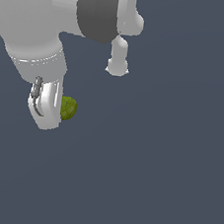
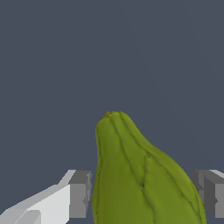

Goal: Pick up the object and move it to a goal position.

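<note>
The object [image 2: 140, 175] is an olive-green, ribbed, lumpy thing that tapers to a blunt tip. In the wrist view it fills the space between the two grey finger pads [image 2: 81, 194], and the pads stand to either side of it. My gripper [image 2: 144, 197] is open around it. In the exterior view the object [image 1: 69, 109] peeks out beside the white gripper [image 1: 58, 111] at the exterior view's left. The finger hides most of it. Whether it rests on the surface or hangs above it I cannot tell.
The white arm and its dark grey joint [image 1: 96, 10] fill the upper part of the exterior view's left. A plain dark blue-grey surface [image 1: 155, 179] spreads all around.
</note>
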Action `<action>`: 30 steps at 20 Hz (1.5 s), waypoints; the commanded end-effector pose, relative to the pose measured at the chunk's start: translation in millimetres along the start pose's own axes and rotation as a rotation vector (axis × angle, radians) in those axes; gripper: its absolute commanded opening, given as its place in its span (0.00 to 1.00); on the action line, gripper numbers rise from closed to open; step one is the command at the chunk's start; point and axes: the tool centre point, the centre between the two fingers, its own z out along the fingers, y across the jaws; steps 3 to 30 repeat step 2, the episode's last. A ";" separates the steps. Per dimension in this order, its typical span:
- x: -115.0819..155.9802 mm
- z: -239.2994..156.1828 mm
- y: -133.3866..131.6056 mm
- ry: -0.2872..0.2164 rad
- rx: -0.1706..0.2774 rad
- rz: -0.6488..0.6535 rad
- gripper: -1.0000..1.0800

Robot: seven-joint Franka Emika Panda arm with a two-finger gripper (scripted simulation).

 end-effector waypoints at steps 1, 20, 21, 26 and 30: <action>1.1 -2.7 -1.0 0.001 0.002 0.000 0.00; 1.2 -2.8 -1.1 0.001 0.002 0.000 0.00; 1.2 -2.8 -1.1 0.001 0.002 0.000 0.00; 1.2 -2.8 -1.1 0.001 0.002 0.000 0.00; 1.2 -2.8 -1.1 0.001 0.002 0.000 0.00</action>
